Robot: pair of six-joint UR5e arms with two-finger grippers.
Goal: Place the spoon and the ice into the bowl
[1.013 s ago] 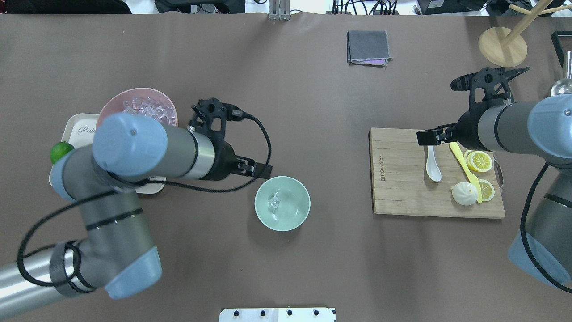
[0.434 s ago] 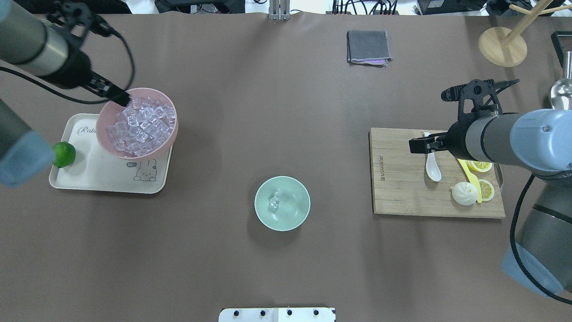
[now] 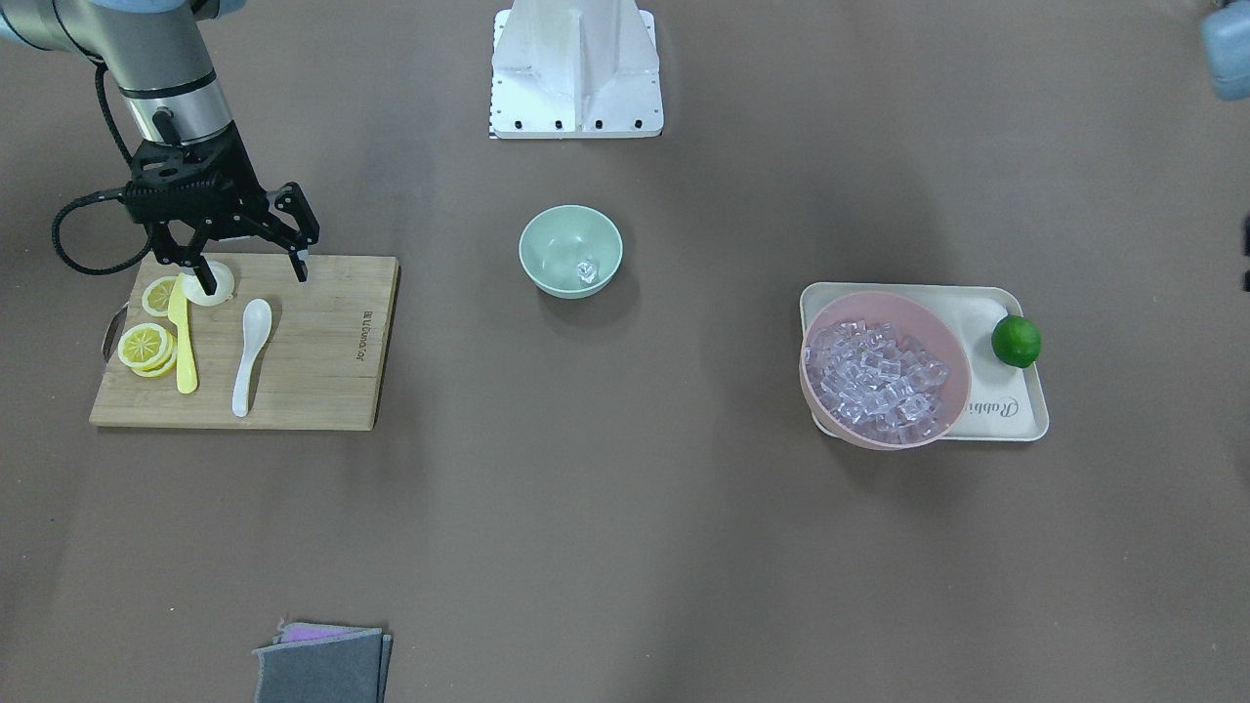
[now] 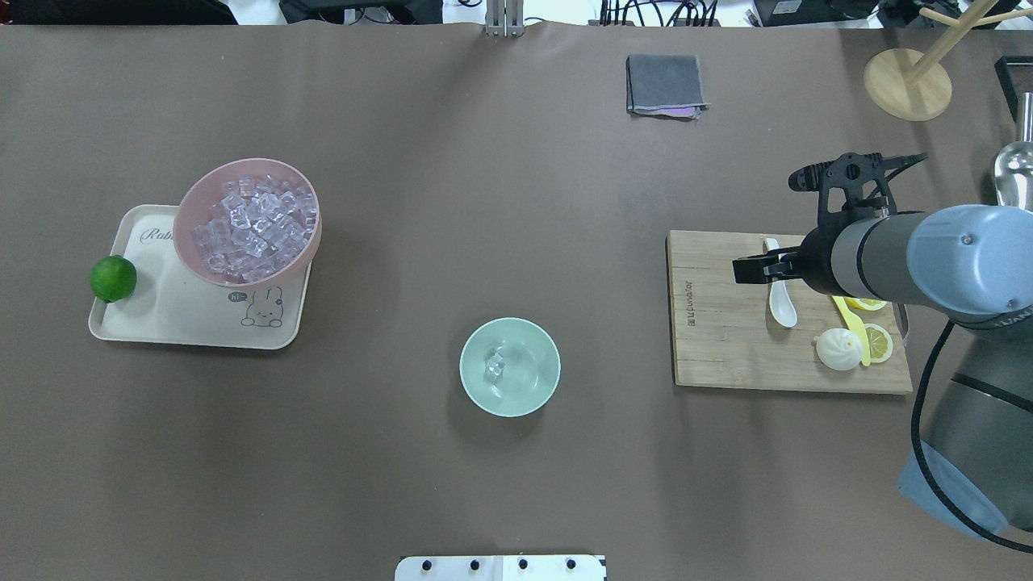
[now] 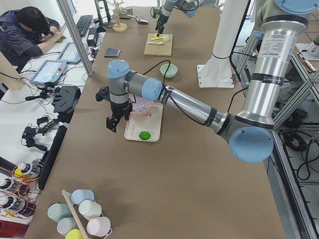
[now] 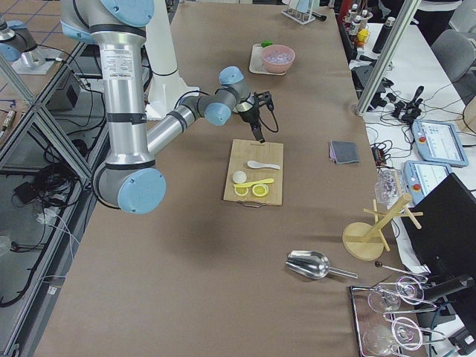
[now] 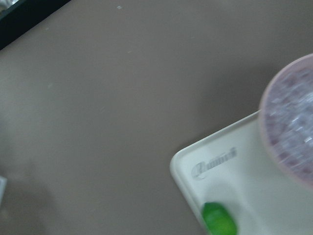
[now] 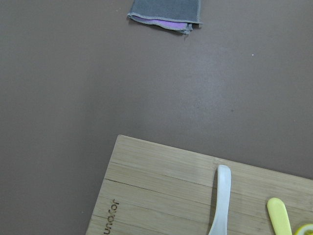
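Ice point(image 4: 494, 365) sits in the bowl point(image 4: 529, 379) and our left gripper point(image 5: 115, 122) has swung away past the tray point(image 4: 161, 323) — wide open — while the right gripper point(image 3: 252, 278), wide and empty, edges over the spoon point(image 4: 781, 303) on the board point(image 4: 726, 355).

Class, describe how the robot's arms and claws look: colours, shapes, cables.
The right arm and left arm are grey tubes with pale blue rounded joint caps. The right claw and left claw are black, each with a black cable.
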